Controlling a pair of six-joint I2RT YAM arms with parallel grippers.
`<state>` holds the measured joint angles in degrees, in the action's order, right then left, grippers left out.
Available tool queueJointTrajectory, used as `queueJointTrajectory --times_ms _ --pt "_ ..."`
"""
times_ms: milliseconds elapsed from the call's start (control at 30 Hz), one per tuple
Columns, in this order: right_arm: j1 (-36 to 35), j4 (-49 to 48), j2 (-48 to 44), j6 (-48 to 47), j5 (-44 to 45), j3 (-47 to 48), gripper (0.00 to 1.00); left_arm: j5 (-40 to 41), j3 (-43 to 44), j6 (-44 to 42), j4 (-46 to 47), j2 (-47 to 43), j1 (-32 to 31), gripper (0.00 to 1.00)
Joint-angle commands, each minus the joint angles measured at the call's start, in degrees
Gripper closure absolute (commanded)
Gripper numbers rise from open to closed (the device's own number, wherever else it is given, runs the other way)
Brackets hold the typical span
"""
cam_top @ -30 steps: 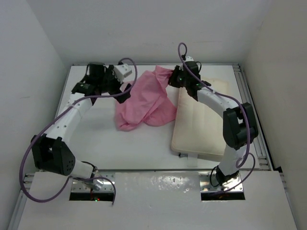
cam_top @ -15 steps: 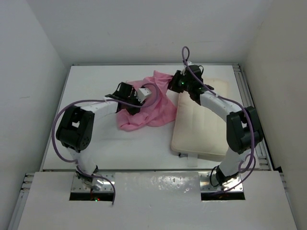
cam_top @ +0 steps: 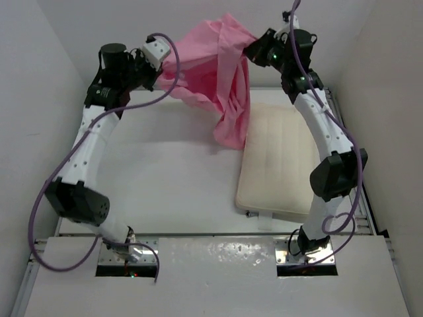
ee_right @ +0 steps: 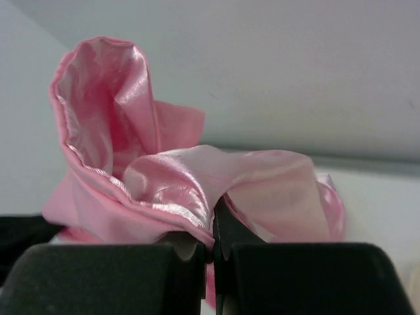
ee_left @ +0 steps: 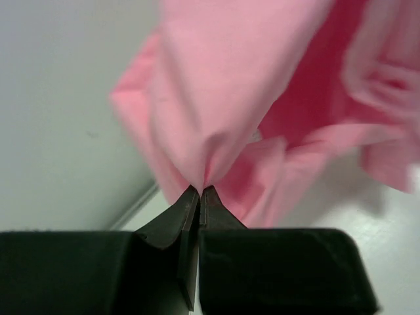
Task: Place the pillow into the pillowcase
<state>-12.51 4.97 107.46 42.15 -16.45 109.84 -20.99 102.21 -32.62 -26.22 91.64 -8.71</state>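
Okay, both arms are raised high over the far edge of the worktop, and we see the pillowcase strung up between them. The left arm climbs from its base at the near-left corner, folds at the elbow near the left edge, then reaches long and steep toward the far-left corner, with the wrist turned inward. The left gripper is pinched tight on a pleat of pink fabric; in the left wrist view the two fingertips meet with the cloth bunched right at the tips. The right arm rises from the near-right base, bends by the right edge and stretches toward the far edge, its wrist angled left. The right gripper is clamped too, on a fold of the shiny satin; in the right wrist view the fabric puffs up over the closed tips. The pillowcase hangs in the air as a draped sheet, sagging between the two grips, with a long tail dropping toward the far-left corner of the pillow. We cannot tell whether that tail touches the table or the pillow. The pillow lies flat along the right edge, its long side running near to far, outside the case, its small tag at the near end.
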Motion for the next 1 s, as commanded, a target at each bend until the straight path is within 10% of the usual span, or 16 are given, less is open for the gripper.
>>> queueJointTrajectory --times_ms 0,133,400,667,967 --pt "-2.86 -6.88 0.47 -1.98 -3.05 6.52 1.0 -8.87 -7.61 -5.07 -10.41 -5.85 -4.99 1.0" --pt "-4.98 -9.19 -0.67 0.9 -5.0 3.03 1.0 -8.74 -5.81 -2.55 -15.36 -7.09 -7.64 1.0" --pt "-7.87 -12.71 3.26 13.48 -7.72 -6.57 1.0 -4.05 17.46 1.87 -14.12 -2.43 7.65 1.0" --pt "-7.62 -12.35 7.94 19.28 -7.29 -6.65 1.0 -2.75 14.25 0.1 -14.22 -5.32 8.53 1.0" --pt "-20.08 -23.68 15.32 12.72 -19.74 1.5 1.0 28.09 16.27 1.69 9.93 -4.71 10.82 1.0"
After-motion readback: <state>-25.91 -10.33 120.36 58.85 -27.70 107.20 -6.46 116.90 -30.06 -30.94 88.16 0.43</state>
